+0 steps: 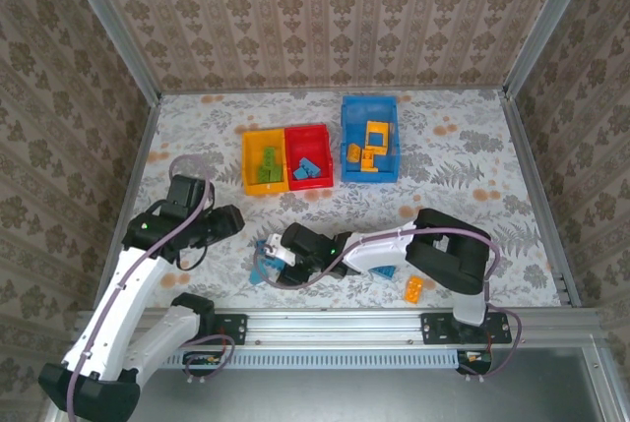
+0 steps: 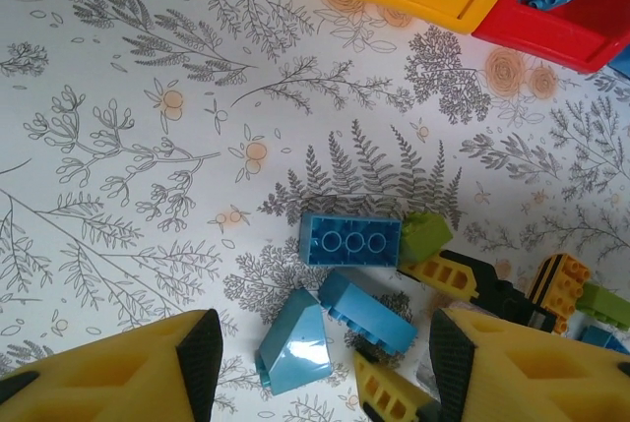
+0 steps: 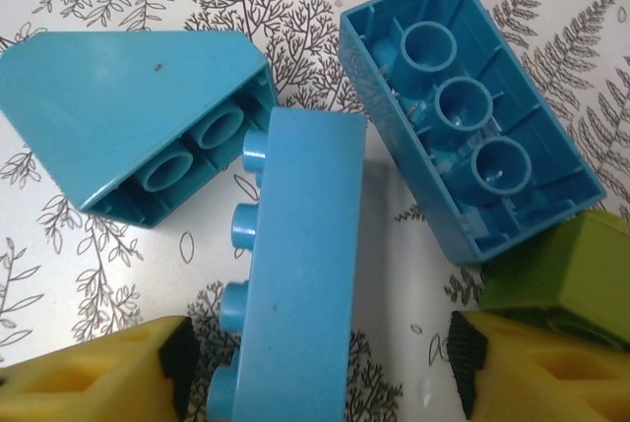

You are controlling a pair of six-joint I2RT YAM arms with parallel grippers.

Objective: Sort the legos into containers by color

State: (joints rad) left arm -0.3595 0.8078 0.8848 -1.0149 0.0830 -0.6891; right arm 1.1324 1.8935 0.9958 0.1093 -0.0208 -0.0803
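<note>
- Blue legos (image 3: 295,265) lie clustered on the floral table (image 1: 472,147), one on edge between the parted fingers of the right gripper (image 3: 320,368).
- Fingers spread, the left gripper (image 2: 325,343) hangs above them; containers (image 1: 330,151) sit at 12 o'clock.

The table (image 1: 472,147) is white, printed with grey leaves and small orange flowers. The walls (image 1: 325,19) have a beige ornament pattern. The yellow bin (image 1: 248,161) has green legos (image 1: 267,166), the red bin (image 1: 310,141) blue legos (image 1: 307,172), the blue bin (image 1: 369,109) orange legos (image 1: 371,142). At the table's near edge are light blue bricks (image 3: 295,274), a green brick (image 3: 566,274) and an orange brick (image 1: 414,289).
</note>
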